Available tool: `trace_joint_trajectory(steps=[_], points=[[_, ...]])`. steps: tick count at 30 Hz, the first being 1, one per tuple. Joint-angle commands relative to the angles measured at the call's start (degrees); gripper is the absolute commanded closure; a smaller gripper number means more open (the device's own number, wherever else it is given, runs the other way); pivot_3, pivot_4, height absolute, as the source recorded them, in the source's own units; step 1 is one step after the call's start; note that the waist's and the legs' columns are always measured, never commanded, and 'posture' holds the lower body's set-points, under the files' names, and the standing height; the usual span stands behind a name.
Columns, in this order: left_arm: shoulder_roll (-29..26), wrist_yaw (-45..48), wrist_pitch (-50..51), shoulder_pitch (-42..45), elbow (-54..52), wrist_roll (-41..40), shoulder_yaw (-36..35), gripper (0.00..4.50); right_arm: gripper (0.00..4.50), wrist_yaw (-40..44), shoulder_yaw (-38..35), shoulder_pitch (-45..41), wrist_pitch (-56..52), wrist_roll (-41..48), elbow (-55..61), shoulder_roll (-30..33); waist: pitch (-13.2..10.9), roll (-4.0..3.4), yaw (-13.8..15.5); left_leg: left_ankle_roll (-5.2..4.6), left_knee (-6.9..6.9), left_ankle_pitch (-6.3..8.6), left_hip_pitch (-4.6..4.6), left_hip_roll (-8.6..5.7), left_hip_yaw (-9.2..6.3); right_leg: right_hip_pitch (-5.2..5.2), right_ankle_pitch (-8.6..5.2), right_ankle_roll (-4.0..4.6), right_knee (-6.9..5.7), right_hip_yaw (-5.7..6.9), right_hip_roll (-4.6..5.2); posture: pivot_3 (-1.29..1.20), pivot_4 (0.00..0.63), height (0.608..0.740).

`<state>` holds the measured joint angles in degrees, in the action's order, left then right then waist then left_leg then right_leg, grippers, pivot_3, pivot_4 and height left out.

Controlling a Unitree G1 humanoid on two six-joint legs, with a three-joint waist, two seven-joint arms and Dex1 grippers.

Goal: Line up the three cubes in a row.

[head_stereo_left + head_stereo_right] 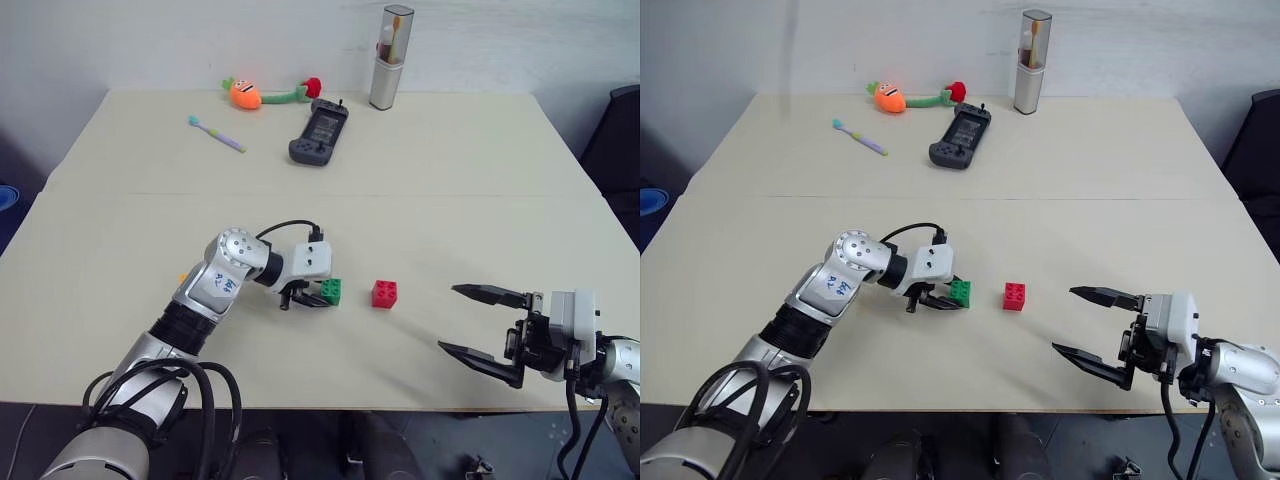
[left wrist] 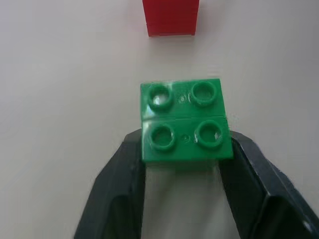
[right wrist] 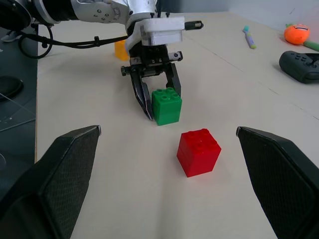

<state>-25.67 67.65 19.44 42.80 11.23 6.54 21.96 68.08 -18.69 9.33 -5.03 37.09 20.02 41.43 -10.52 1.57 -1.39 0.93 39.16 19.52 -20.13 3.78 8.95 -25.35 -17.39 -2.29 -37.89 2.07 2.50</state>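
Observation:
The green cube [image 1: 331,291] sits on the beige table [image 1: 420,170], near its front edge. My left gripper [image 1: 305,297] reaches it from the left, tilted down. Its black fingers [image 2: 124,189] lie along the cube's two sides, slightly apart. The red cube [image 1: 384,294] rests a short gap to the right of the green one. The yellow-orange cube [image 3: 121,50] stands behind my left forearm, mostly hidden by it. My right gripper [image 1: 450,318] hovers level at the front right, wide open and empty, pointing toward the red cube.
At the back of the table lie a plush carrot toy [image 1: 246,93], a toothbrush [image 1: 216,133], a black game controller [image 1: 320,133] and a tall toothbrush case [image 1: 391,57]. A seam [image 1: 450,195] crosses the tabletop.

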Motion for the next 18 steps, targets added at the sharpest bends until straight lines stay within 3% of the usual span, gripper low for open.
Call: trace_joint_trajectory(steps=[1,5,14,18], points=[[0.27,-0.57,1.00,0.11,-1.92,-1.35,-0.56,1.14,0.00,0.02,-0.27,-0.56,0.73,0.63,0.35,-0.45,0.00,0.00,0.03,0.00,0.00,0.00,0.00,0.00,0.00,0.00,0.00,0.00,-0.01,-0.01,0.02,0.00,0.150,0.740],[-0.76,0.55,2.60,0.75,-5.50,-3.29,-1.61,0.02,0.00,0.05,0.06,-0.72,0.57,0.56,0.04,-0.58,0.00,0.00,0.08,0.00,0.00,0.00,-0.02,0.00,0.00,0.00,0.00,0.00,-0.01,0.00,0.03,0.00,0.150,0.740],[-5.40,4.03,12.14,3.25,-16.12,-12.14,-7.33,0.02,0.00,1.33,2.13,-3.81,0.85,-0.01,-3.22,-0.57,0.00,0.00,-0.05,0.01,0.00,0.00,-0.02,0.03,0.00,-0.02,0.00,0.00,-0.02,-0.02,0.02,0.00,0.150,0.740],[-8.13,0.09,14.28,-0.91,-19.29,-21.51,-23.49,0.02,0.00,1.44,3.59,-7.87,1.50,0.26,-4.89,-1.68,0.00,0.00,-0.37,0.00,0.00,-0.01,-0.02,0.08,0.00,-0.02,0.00,0.00,-0.03,-0.03,0.03,0.00,0.150,0.740]])
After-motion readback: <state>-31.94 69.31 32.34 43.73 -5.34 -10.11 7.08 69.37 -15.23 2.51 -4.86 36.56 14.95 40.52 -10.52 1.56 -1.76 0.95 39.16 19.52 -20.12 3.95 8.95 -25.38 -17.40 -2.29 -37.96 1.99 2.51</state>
